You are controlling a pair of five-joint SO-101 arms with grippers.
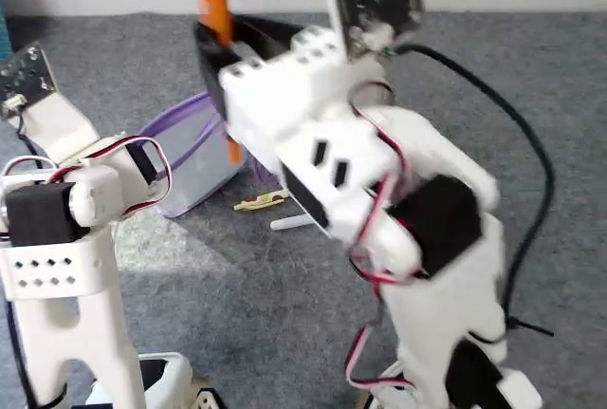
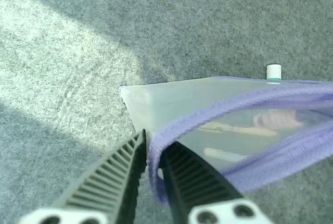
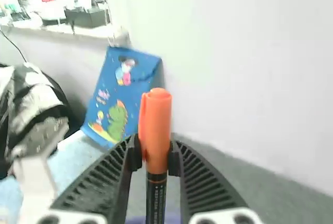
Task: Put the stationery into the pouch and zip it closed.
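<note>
A clear pouch (image 1: 194,172) with a purple zipper stands on the grey mat, its mouth held up. My left gripper (image 2: 152,141) is shut on the purple zipper edge at the corner of the pouch (image 2: 171,104). My right gripper (image 1: 232,44) is shut on an upright orange marker (image 1: 215,6), high above the pouch mouth. The marker's lower end hangs close to the mouth; whether it is inside I cannot tell. In the right wrist view the orange marker (image 3: 155,125) stands between the gripper's (image 3: 154,148) black fingers. A yellowish item (image 1: 261,203) and a white stick (image 1: 292,224) lie on the mat beside the pouch.
Through the pouch's clear wall the yellowish item (image 2: 234,128) and the white stick (image 2: 226,155) show. A small white cap (image 2: 273,73) stands past the pouch. A blue cartoon bag (image 3: 122,99) leans on the wall. A black cable (image 1: 526,143) trails at the right.
</note>
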